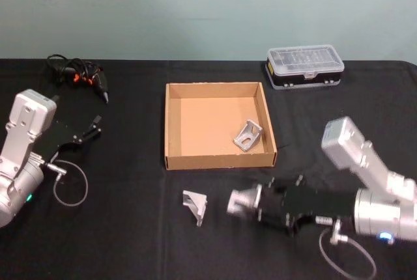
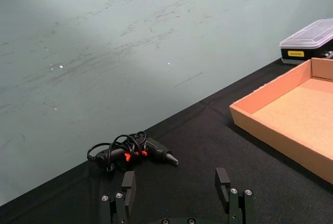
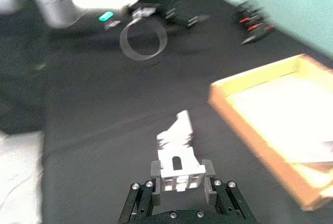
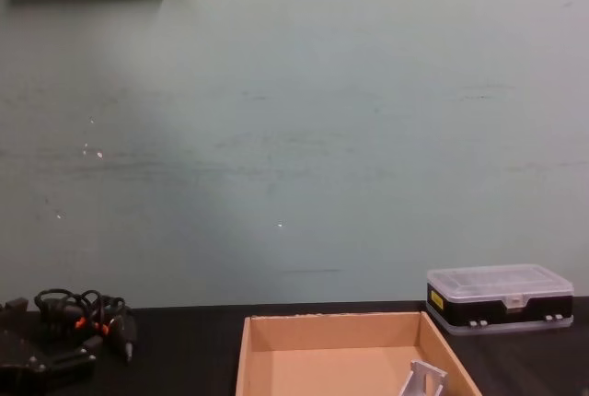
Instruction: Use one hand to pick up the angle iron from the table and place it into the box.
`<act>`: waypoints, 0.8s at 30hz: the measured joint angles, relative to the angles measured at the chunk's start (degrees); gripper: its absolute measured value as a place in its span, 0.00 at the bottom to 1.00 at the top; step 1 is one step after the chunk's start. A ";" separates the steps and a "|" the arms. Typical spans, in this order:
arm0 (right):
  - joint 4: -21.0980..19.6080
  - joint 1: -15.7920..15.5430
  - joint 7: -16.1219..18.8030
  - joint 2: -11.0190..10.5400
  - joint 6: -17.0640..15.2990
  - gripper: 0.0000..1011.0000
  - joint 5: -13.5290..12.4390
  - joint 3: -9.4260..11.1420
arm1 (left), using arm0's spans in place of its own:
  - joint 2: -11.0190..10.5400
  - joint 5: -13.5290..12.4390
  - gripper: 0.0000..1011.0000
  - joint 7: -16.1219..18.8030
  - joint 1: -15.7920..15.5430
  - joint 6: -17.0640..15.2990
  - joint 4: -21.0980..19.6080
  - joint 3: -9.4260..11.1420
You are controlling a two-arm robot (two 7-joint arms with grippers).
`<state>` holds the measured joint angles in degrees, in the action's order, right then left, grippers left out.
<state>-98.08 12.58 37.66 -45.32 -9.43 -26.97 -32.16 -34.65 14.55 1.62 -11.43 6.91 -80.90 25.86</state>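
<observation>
The left gripper [image 1: 91, 130] sits at the far left above the table [image 1: 130, 241]. The left wrist view shows it [image 2: 176, 182] with its fingers spread wide and nothing between them. Beyond it, at the far left of the table, lies a bundle of cables [image 1: 78, 75] [image 2: 130, 151] [image 4: 87, 318].

A loose iron [image 1: 195, 206] [image 3: 178, 129] lies on the table near of the box's left corner, apart from it. The box [image 1: 218, 161] [image 2: 270, 135] [image 4: 336, 333] stands at the middle of the table. A boxed iron [image 1: 247, 135] [image 4: 425, 382] rests on its floor in the near right part, close to the right wall.

Just right of the loose iron and near of the box's near wall is the held iron [image 1: 242, 202] [image 3: 179, 179]. The right gripper [image 1: 255, 200] [image 3: 181, 169] reaches in from the right and is clamped on it, one finger on each side. This iron is off the table.

At the far right, beyond the box's right corner, stands a case [image 1: 304, 66] [image 2: 309, 39] [image 4: 500, 297] with a clear lid.
</observation>
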 joint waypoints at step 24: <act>5.91 6.29 -13.31 13.42 -5.36 0.46 0.75 5.30 | 0.00 0.00 0.99 0.00 0.00 0.00 0.00 0.00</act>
<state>-92.17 18.87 24.35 -31.90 -14.79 -26.22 -26.86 -34.65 14.55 1.62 -11.43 6.91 -80.90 25.86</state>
